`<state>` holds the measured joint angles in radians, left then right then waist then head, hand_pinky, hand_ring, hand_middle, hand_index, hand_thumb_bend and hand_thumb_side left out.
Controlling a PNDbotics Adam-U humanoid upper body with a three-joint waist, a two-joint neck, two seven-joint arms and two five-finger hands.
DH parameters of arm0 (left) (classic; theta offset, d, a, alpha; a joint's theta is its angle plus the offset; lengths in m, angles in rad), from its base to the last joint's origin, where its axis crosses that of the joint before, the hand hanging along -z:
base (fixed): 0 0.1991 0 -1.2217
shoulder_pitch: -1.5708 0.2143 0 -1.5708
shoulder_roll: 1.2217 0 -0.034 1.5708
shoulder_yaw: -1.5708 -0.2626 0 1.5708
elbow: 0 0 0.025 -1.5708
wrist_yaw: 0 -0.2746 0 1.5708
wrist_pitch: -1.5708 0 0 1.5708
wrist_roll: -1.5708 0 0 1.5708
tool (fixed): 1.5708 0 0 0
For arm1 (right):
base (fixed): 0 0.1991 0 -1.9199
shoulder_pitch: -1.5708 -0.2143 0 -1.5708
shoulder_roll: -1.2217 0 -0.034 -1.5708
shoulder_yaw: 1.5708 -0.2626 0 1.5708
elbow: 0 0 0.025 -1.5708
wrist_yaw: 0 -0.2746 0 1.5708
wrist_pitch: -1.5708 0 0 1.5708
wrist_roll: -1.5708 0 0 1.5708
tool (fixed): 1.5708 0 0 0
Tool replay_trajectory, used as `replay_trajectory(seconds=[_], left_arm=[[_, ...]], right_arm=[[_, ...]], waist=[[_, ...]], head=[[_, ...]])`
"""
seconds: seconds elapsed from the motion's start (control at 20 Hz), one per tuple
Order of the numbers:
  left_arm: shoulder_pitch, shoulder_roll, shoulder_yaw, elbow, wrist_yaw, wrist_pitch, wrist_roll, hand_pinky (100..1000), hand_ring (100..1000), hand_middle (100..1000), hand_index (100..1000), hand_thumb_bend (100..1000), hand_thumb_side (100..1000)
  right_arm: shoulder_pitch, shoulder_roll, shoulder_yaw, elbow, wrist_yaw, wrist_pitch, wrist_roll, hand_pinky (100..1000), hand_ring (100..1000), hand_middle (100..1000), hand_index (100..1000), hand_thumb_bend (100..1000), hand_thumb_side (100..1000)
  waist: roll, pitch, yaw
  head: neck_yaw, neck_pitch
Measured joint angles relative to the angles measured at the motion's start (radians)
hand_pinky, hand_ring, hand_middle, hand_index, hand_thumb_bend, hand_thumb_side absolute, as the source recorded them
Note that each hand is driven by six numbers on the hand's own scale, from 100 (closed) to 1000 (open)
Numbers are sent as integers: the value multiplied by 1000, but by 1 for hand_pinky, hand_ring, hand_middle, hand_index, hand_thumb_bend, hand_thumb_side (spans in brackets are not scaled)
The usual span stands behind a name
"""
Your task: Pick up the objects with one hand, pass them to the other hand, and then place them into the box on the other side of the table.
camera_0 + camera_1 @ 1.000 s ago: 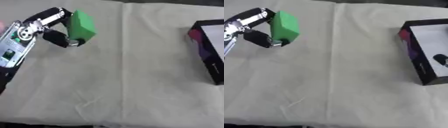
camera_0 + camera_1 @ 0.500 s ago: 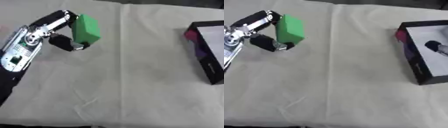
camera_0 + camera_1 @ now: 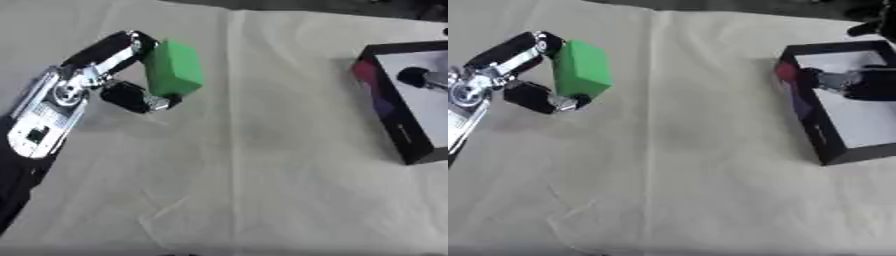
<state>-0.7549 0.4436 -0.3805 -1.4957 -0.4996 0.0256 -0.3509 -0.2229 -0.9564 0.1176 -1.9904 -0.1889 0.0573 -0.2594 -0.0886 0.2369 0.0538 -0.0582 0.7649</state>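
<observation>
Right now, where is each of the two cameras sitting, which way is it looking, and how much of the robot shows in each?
Left eye view: in the head, looking down at the cloth-covered table; the left hand holds a green block, and part of the right hand shows over the black box.
Right eye view: beside it, same downward aim; the same left hand, more of the right hand over the box.
Shared: nearly the same scene.

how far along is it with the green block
Pickup looks done: the left hand holds the green rectangular block above the beige cloth-covered table. The right hand shows over the black open box. The handover and the placing in the box are left.
</observation>
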Motion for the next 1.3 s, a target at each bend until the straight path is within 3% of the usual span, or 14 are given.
replay_trajectory(seconds=[1.3], left_arm=[[-65, -171, -37, 51, -63, -77, 29, 722, 559, 523, 434, 100, 337]], right_arm=[[-196, 30, 118, 0, 2, 96, 115, 725, 805, 820, 815, 839, 237]], waist=[[-26, 0, 66]], head=[[-83, 7]])
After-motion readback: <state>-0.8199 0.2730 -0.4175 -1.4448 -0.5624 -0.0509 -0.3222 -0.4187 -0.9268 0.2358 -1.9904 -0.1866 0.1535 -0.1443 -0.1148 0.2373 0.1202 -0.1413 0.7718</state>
